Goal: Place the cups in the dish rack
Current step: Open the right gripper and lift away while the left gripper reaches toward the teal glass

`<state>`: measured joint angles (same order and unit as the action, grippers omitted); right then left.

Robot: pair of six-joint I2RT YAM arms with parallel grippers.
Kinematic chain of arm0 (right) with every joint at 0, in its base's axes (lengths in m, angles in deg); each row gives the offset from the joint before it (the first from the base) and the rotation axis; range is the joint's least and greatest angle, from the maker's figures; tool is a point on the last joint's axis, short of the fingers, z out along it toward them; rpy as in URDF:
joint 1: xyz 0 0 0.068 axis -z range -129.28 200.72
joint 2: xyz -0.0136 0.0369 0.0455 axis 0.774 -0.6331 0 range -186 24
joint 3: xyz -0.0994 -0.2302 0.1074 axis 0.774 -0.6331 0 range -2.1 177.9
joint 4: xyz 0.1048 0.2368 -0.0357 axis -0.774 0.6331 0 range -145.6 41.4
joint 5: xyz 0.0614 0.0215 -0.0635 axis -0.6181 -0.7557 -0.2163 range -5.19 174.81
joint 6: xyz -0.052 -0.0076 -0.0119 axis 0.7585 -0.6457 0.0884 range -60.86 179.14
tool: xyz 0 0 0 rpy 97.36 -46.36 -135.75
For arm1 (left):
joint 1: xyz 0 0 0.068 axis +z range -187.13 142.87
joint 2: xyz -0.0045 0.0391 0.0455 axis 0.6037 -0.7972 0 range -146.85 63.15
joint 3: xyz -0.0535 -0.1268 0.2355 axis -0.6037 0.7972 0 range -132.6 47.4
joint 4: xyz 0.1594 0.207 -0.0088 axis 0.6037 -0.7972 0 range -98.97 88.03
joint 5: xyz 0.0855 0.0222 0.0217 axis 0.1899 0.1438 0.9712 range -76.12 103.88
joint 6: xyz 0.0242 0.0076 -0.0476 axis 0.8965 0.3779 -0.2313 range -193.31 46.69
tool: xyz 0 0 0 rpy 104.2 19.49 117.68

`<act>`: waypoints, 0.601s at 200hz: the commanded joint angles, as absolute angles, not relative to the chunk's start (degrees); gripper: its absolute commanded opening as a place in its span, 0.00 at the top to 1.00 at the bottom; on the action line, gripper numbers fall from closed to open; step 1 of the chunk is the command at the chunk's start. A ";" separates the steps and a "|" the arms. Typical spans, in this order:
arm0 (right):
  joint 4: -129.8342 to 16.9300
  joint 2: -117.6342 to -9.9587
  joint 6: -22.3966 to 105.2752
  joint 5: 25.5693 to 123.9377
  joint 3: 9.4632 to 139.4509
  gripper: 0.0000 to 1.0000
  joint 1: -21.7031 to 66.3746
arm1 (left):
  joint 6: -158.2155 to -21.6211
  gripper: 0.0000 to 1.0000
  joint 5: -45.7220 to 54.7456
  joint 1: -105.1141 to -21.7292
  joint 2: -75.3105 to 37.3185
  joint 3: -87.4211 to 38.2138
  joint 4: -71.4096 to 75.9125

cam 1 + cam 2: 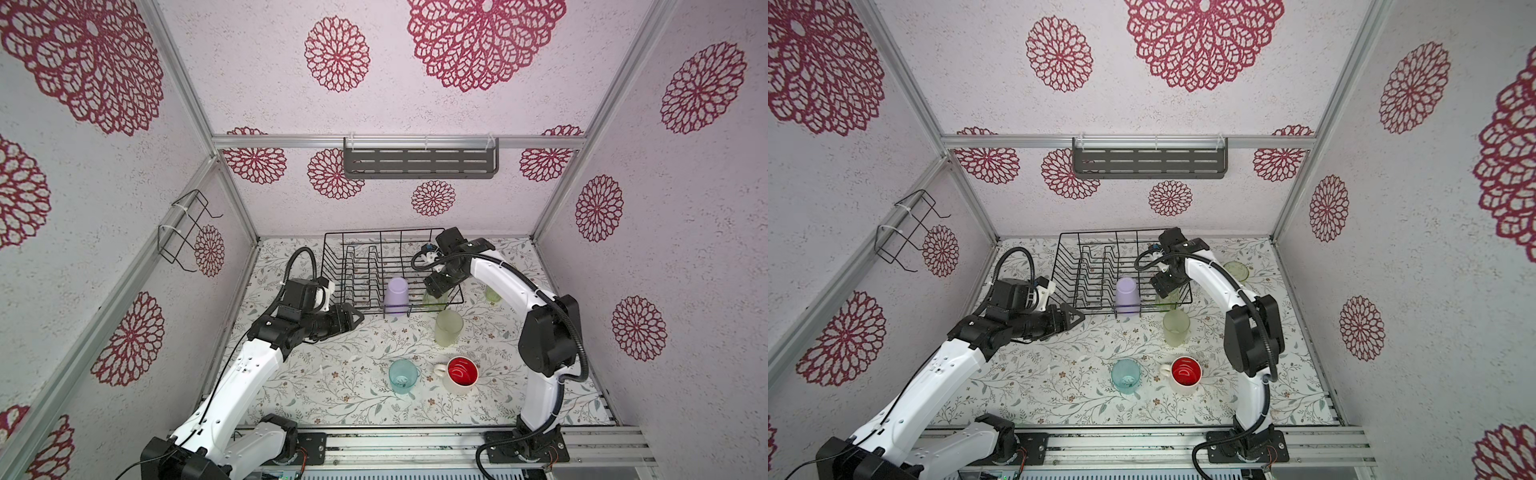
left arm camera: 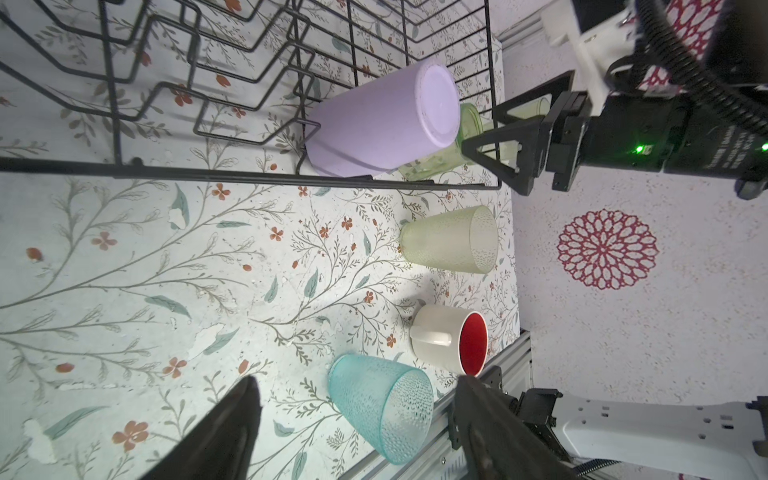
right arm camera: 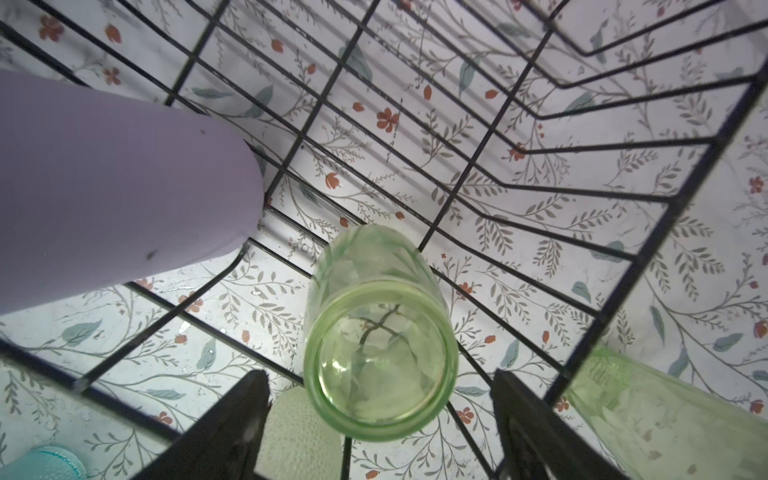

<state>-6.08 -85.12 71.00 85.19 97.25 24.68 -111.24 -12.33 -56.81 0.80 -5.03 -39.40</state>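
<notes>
Sitting in the dish rack [image 1: 374,231] are two cups: the lilac tumbler [image 1: 396,296], upside down, and a clear green glass [image 3: 380,357] beside it. The right claw [image 1: 436,286] hangs over that glass; the right wrist view shows it spread wide with a gap on each side, holding nothing. The left claw [image 1: 353,318] is open and empty too, near the rack's front. On the surface [image 1: 332,374] stand the frosted tumbler [image 1: 448,328], blue cup [image 1: 403,376] and mug [image 1: 460,376]. The other green glass [image 1: 1236,270], outside the rack, is partly hidden by the right arm in both top views.

A grey slotted shelf [image 1: 419,162] and black wire holder [image 1: 187,232] hang on patterned walls [image 1: 291,83].
</notes>
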 commanded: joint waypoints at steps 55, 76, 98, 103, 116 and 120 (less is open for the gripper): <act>-43.91 -61.42 69.77 88.55 71.24 0.01 24.62 | -107.03 0.24 -11.30 -73.60 -5.35 -6.56 -42.18; -65.29 -52.11 64.25 92.57 56.73 0.01 24.85 | -105.83 0.24 -10.80 -78.12 -7.99 -8.30 -43.43; -77.70 -44.33 61.10 88.20 47.24 0.01 26.28 | -104.53 0.22 -12.49 -81.09 -10.59 -9.37 -43.27; -77.71 -43.01 60.39 88.55 46.56 0.01 26.30 | -104.51 0.22 -13.02 -81.37 -11.12 -9.51 -43.28; -76.94 -40.25 58.45 90.59 45.92 0.01 26.44 | -103.55 0.22 -11.91 -81.90 -12.21 -10.79 -46.19; -77.16 -39.73 58.24 90.91 45.54 0.01 26.53 | -103.49 0.22 -11.05 -82.03 -12.49 -11.02 -47.12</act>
